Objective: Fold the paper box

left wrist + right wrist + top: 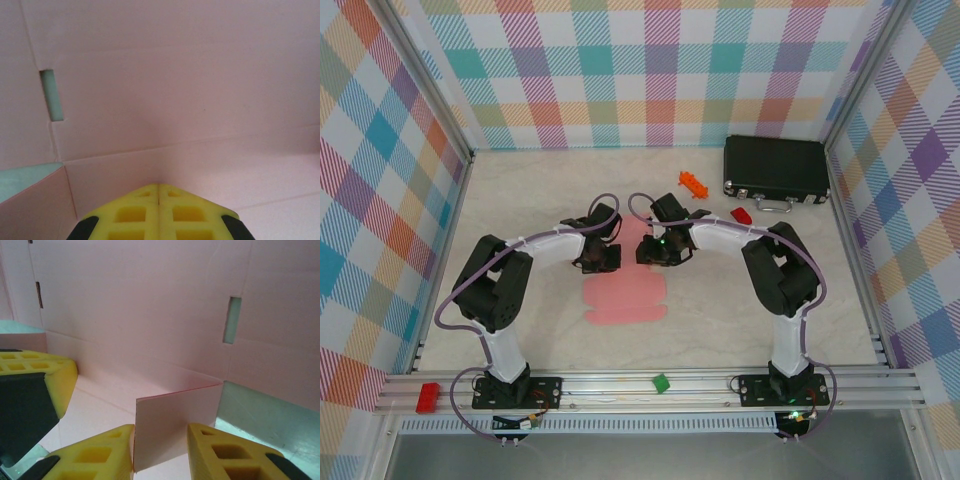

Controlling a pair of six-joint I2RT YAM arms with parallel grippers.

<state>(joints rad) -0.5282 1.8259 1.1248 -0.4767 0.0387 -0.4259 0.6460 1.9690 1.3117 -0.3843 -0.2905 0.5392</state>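
Top external: the pink thin-card paper box (625, 297) lies as a flat notched sheet mid-table, ahead of your two arm bases. Your left gripper (598, 258) and right gripper (655, 250) sit side by side around its middle, near each other but apart. A black hard case with a handle (775, 170) sits in the far right corner. A small orange piece (693, 184) and a small red piece (741, 215) lie near it, well clear of the card. Left wrist: yellow fingers (125, 215) closed pad to pad, nothing between them, tips at the pink card beside a crease; a narrow slot (51, 95) shows upper left. Right wrist: jaws partly open, and a raised pink flap (175, 420) stands upright in the gap, its left edge just beside one yellow finger. Contact hard to judge from here.
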